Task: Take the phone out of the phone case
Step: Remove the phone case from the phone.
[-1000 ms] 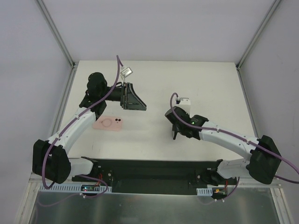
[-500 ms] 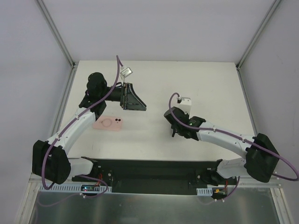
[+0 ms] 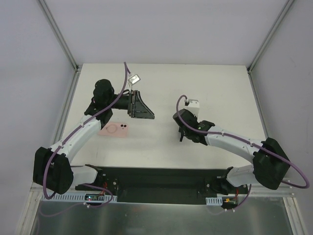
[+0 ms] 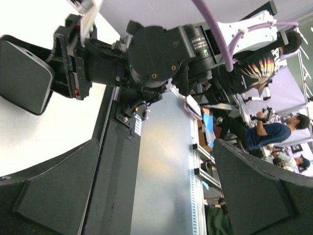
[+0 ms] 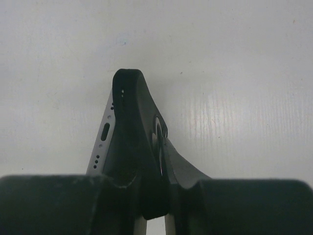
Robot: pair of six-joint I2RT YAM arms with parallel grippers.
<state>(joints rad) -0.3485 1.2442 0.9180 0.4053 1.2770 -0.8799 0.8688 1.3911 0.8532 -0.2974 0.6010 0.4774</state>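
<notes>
The right gripper (image 3: 183, 133) moved slightly forward, closed on the phone (image 4: 24, 73), perhaps in its case (image 5: 129, 127). The left gripper (image 3: 142, 111) stands wide open.

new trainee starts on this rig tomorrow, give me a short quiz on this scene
1. True or false: the left gripper is shut on the pink case.
2. Where does the pink case lie? A) flat on the table, beside the left arm. B) between the right gripper's fingers. C) on the black base plate.
3. Which gripper holds the phone?
Key: 1 false, its jaws stand open and empty. 2 A. 3 the right gripper.
</notes>
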